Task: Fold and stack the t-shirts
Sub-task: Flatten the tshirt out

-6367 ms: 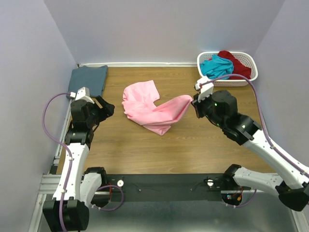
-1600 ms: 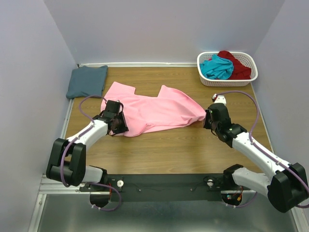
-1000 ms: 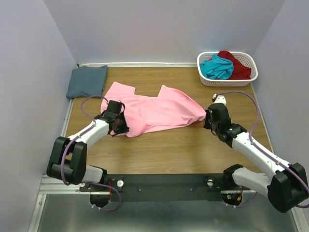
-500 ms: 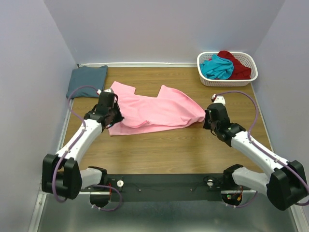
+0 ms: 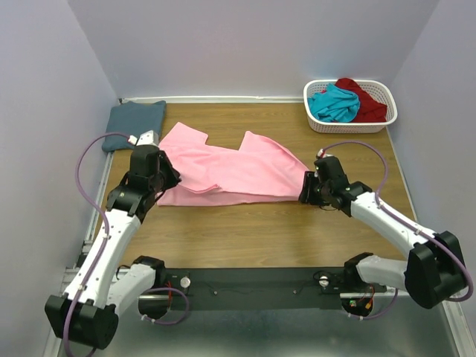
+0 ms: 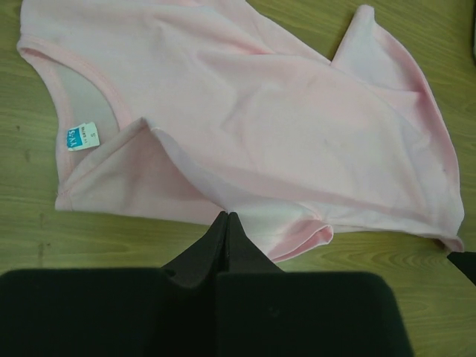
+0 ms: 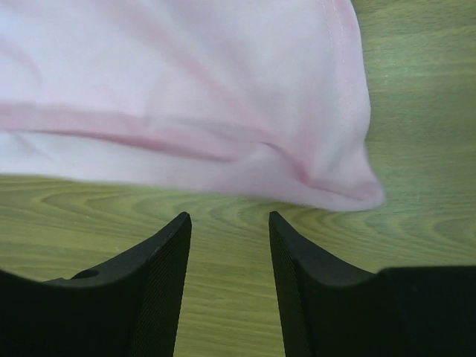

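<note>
The light pink t-shirt (image 5: pixel 230 171) lies spread across the middle of the table, neck label up (image 6: pixel 78 136). My left gripper (image 5: pixel 168 181) is at the shirt's left side, shut on a fold of the pink cloth (image 6: pixel 225 216). My right gripper (image 5: pixel 303 193) sits low at the shirt's right corner. It is open (image 7: pixel 227 220), with bare wood between its fingers and the pink hem (image 7: pixel 335 190) just ahead of them. A slate blue-grey t-shirt (image 5: pixel 134 125) lies folded at the far left. The teal t-shirt (image 5: pixel 335 103) and the dark red t-shirt (image 5: pixel 366 100) sit bunched in the basket.
The white slotted basket (image 5: pixel 349 125) stands at the far right corner. Walls close in the table at the left, back and right. Bare wood (image 5: pixel 253 230) runs between the shirt and the near rail.
The right gripper has opened and let go of the shirt's right corner. The left gripper has closed on the left side, and the shirt now lies flatter.
</note>
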